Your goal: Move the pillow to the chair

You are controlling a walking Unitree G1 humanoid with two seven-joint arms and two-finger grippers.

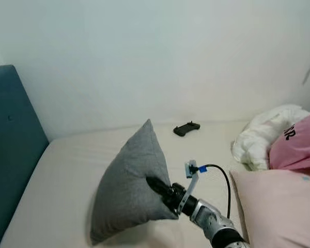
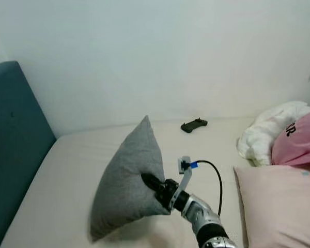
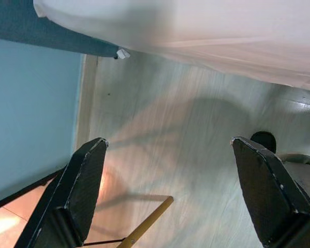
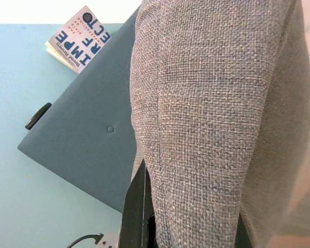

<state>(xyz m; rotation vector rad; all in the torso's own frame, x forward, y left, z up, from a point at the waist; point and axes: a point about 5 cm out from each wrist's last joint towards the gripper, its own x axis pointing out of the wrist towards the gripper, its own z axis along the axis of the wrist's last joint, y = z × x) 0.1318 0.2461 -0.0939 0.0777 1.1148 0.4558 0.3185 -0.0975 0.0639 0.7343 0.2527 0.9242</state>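
The right gripper [image 1: 156, 186] is clamped on the lower edge of the grey pillow [image 1: 129, 186] — its 2 black fingers pinch the fabric, and the pillow is held tilted above the cream bed [image 1: 67, 175], rising to a peak above the fingers. Beyond the gripper lies a black game controller [image 1: 186, 128]; to its right sit a pink pillow [image 1: 279, 212] and white bedding [image 1: 266, 134]. The teal headboard [image 1: 10, 144] is on its far left. The left gripper [image 3: 168, 150] hangs spread wide over pale floor [image 3: 186, 144] — holding nothing.
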